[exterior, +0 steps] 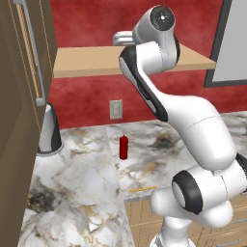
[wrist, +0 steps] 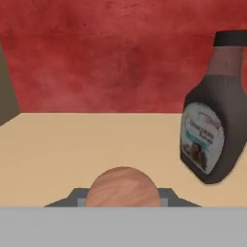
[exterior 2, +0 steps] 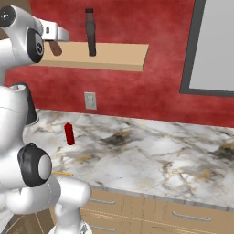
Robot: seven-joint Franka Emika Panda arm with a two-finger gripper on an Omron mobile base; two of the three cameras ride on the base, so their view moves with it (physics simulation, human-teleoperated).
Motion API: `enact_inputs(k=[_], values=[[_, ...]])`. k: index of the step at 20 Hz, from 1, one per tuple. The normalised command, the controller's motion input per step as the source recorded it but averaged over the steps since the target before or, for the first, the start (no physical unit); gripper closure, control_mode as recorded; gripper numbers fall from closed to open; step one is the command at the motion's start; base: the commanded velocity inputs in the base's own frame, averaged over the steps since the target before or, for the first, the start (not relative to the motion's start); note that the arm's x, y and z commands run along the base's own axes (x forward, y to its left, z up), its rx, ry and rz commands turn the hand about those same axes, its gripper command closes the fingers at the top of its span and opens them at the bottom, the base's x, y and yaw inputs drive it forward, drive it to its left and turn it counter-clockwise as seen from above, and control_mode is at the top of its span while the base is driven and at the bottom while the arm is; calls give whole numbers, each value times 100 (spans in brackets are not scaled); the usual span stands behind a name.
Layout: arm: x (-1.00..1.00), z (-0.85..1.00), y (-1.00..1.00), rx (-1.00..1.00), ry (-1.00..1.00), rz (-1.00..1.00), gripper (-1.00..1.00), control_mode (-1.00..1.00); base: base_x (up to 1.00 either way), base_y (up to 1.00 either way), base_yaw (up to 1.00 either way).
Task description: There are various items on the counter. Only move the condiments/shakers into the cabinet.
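A mottled red wall (exterior 2: pixel 137 91) backs the room, with a pale outlet plate (exterior: pixel 116 109) on it at about 11 o'clock from centre in the left base view. At 2 o'clock hangs a dark-framed grey panel (exterior 2: pixel 215 45), perhaps a window. Tan drawers (exterior 2: pixel 160 215) with silver handles run below.

One sauce bottle (exterior 2: pixel 91 33), one shaker (wrist: pixel 123 187), one red bottle (exterior: pixel 124 147), one orange stick (exterior: pixel 143 189)

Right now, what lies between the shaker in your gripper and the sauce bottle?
Bare shelf board, in the hand view, separates the shaker from the sauce bottle.
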Motion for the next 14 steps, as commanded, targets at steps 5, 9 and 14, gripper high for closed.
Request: enact_inputs(k=[5, 9, 14], values=[[44, -56, 0, -4, 9, 0, 100, -100, 0, 0, 0], [39, -61, 0, -4, 3, 0, 100, -100, 0, 0, 0], [31, -18, 0, 0, 1, 0, 100, -100, 0, 0, 0]])
